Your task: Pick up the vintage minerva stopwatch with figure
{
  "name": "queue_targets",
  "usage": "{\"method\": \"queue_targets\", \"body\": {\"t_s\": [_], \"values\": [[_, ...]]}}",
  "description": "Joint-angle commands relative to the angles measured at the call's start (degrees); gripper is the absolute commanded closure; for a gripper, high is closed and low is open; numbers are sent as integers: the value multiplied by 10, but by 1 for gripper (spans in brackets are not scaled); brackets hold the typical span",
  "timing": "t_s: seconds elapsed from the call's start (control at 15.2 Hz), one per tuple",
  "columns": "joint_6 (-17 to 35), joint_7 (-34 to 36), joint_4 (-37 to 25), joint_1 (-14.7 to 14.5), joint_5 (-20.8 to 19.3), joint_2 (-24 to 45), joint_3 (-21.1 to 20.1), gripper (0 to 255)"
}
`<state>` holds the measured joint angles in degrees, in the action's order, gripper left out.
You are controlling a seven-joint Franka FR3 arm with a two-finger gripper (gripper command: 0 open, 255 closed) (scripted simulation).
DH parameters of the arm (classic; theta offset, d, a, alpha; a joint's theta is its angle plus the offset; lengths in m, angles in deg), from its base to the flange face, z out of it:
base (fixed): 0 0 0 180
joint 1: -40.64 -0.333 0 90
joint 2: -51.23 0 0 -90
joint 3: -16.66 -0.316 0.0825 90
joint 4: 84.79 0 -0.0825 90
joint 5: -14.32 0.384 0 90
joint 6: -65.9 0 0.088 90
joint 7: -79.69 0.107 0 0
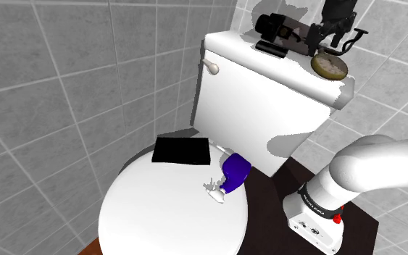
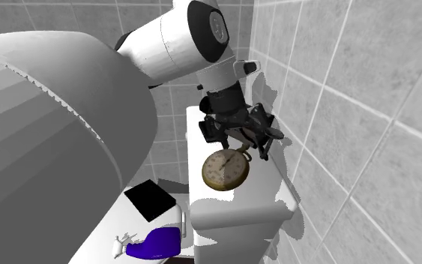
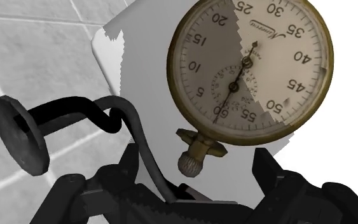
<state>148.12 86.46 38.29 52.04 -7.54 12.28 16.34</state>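
The stopwatch (image 1: 330, 66) is at the far right end of the white tank (image 1: 253, 109) in the shoulder view, at about 1 o'clock from the toilet lid (image 1: 159, 210). It has a brass rim and a pale dial. The gripper (image 1: 327, 43) hangs just above it, at its 12 o'clock. Whether the watch rests on the tank top or is clear of it, I cannot tell.

In the second exterior view the stopwatch (image 2: 226, 169) faces the camera, tipped up over the tank (image 2: 231, 206), with the gripper (image 2: 239, 139) at its 12 to 1 o'clock and the arm (image 2: 179, 37) rising toward 11.

From the wrist, the gripper (image 3: 196, 175) is wide – its fingers (image 3: 128, 172) stand well apart. The stopwatch (image 3: 250, 70) lies just ahead of them, dial up, its crown (image 3: 195, 153) pointing back into the gap and touching neither finger. A black rod (image 3: 75, 111) curves down into the same gap close to one finger; contact there cannot be told. Its other end carries a black disc (image 3: 20, 135) – well off to the side of the watch.

On the tank top, at 9 o'clock from the gripper in the shoulder view, sits a black object (image 1: 271, 29). A black slab (image 1: 182, 151) lies at the toilet lid's far edge, and a blue object (image 1: 235, 171) lies at the slab's 4 o'clock. Grey tiles (image 1: 50, 72) cover the wall.
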Motion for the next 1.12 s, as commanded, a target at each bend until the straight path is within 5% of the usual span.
{"method": "queue_targets", "body": {"t_s": [0.0, 0.2, 0.26, 1.06], "values": [[14, 6, 20, -1, 0, -5, 1, 0], [24, 10, 35, -1, 0, -9, 2, 0], [23, 10, 35, -1, 0, -9, 1, 255], [4, 4, 6, -4, -1, -1, 2, 255]]}}
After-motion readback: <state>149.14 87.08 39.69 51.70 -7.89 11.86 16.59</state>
